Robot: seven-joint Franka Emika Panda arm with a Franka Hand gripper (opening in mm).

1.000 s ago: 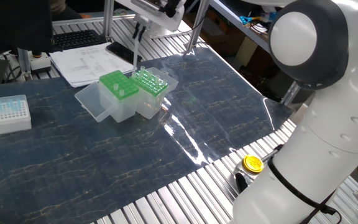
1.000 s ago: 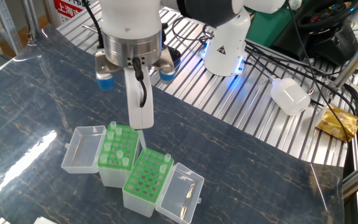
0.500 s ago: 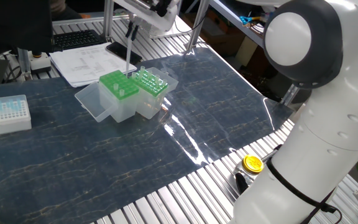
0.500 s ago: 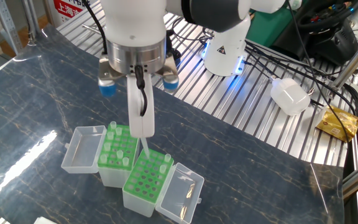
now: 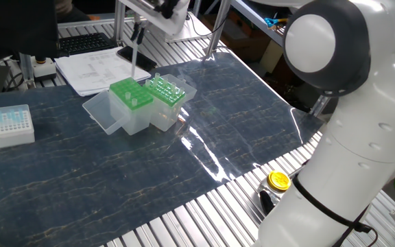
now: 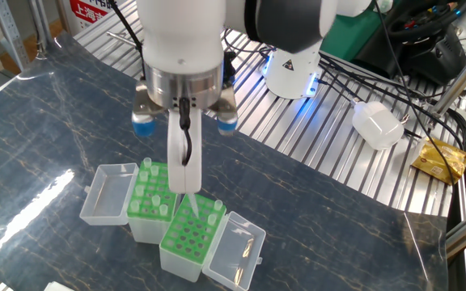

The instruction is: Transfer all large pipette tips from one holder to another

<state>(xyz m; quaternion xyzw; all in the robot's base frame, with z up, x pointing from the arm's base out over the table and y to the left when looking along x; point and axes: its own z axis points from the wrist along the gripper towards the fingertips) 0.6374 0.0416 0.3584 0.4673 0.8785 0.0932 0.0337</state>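
Two green-topped holders stand side by side, each with its clear lid open. The left holder (image 6: 152,194) (image 5: 130,95) carries two large pipette tips (image 6: 147,167). The right holder (image 6: 189,234) (image 5: 164,89) has a few tips (image 6: 216,209) along its far edge. My gripper (image 6: 186,186) (image 5: 138,30) is shut on one clear large pipette tip (image 6: 192,204) (image 5: 135,62), held upright. In the other fixed view its point hangs just over the right holder's far left corner. Which hole lies below it I cannot tell.
A small white box of short bluish tips (image 5: 7,125) sits at the mat's left end. Papers (image 5: 98,71) lie behind the holders. A yellow-capped object (image 5: 278,180) rests by the arm's base. A white bottle (image 6: 377,125) and cables lie on the slatted table.
The gripper has carried the held tip sideways from over the right holder toward the left holder. The holders have not moved.
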